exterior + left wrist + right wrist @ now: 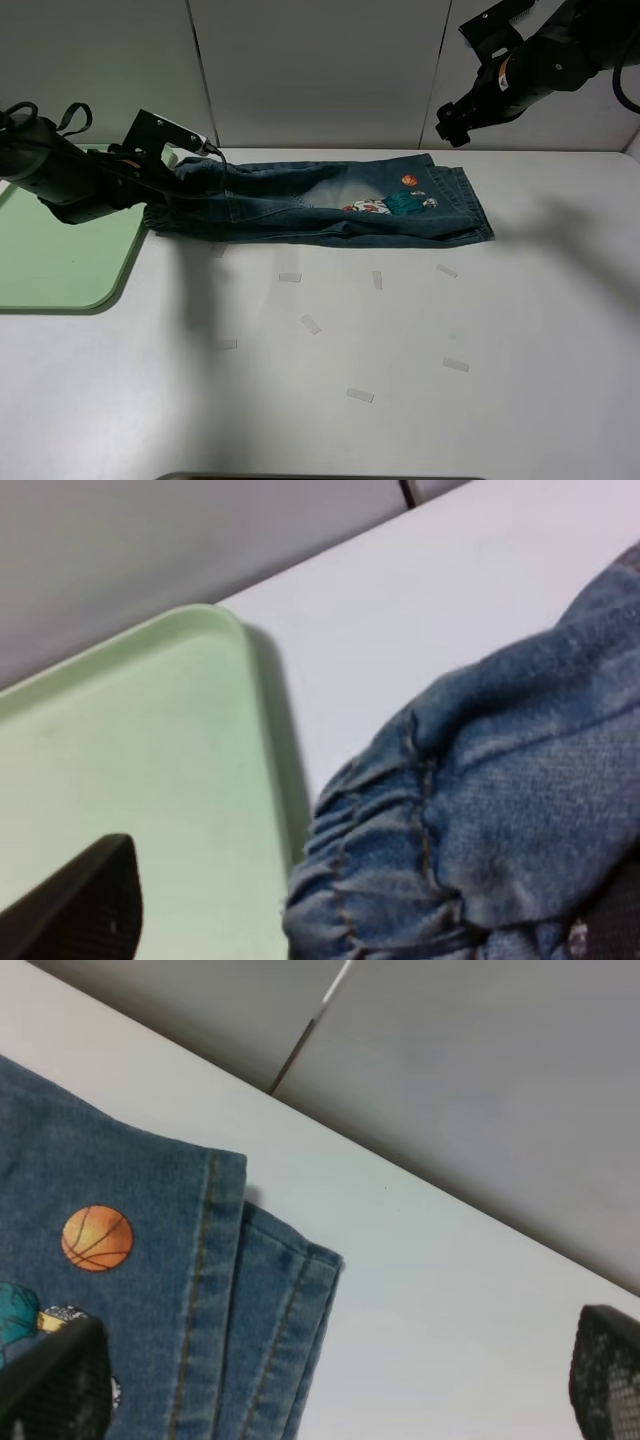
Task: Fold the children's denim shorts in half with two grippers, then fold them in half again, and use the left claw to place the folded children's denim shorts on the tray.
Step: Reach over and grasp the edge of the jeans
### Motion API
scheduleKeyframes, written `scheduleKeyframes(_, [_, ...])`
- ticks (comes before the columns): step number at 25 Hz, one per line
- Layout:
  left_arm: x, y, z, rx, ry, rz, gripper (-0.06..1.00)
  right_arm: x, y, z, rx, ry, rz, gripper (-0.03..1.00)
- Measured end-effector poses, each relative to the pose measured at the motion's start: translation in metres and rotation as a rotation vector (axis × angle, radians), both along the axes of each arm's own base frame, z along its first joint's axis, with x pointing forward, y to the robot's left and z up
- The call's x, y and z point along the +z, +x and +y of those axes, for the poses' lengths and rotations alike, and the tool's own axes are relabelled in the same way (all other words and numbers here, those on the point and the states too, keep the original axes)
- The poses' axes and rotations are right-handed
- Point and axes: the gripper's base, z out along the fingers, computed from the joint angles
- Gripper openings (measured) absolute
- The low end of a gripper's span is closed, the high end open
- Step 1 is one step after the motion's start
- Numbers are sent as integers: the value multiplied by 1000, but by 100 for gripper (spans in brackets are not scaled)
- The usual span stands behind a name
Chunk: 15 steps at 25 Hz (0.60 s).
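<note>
Tape strips (360,395), short and pale, lie scattered on the near part of the white table (520,330). Nothing written on them that I can make out.

Children's denim shorts (300,205) lie flat on the table further back as one long strip running left to right, not on the tray. Gathered waistband (380,880) is at the left end, right at the rim of the pale green tray (60,250). Leg hems (260,1300) are at the right end, two layers stacked and slightly offset.

Patches near the hem end: orange basketball patch (97,1238), plus a teal, red and white cartoon patch (390,205) beside it. Any lettering there is too small to read. Pale bleached area mid-strip.

Left claw (192,168) is low at the waistband end, jaws apart. In the wrist view one finger (85,900) sits over the tray, clear of the cloth, with the bunched waistband between it and a dark edge at the opposite corner of the picture. No clamp visible.

Right claw (455,125) is raised above the table near the back wall (320,70), above the hem end. Jaws spread wide, both fingers (50,1380) well apart, nothing between them but table and denim below.
</note>
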Motion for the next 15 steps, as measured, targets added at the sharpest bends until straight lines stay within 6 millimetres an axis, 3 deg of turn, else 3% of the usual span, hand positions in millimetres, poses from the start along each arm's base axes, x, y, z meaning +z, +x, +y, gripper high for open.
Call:
scheduleKeyframes(5, [3, 0, 1, 8, 3, -10, 82, 0, 0, 0, 0, 1, -1, 69])
scheduleKeyframes(7, [15, 0, 0, 10, -18, -28, 82, 0, 0, 0, -1, 1, 0, 69])
scheduleKeyframes(10, [55, -2, -6, 0, -56, -124, 82, 1, -1, -1, -9, -6, 5, 69])
scheduleKeyframes(11, [55, -2, -6, 0, -56, -124, 82, 3, -2, -2, -12, -7, 5, 69])
scheduleKeyframes(15, [121, -14, -9, -19, -109, -275, 81, 23, -7, -3, -16, 1, -38, 69])
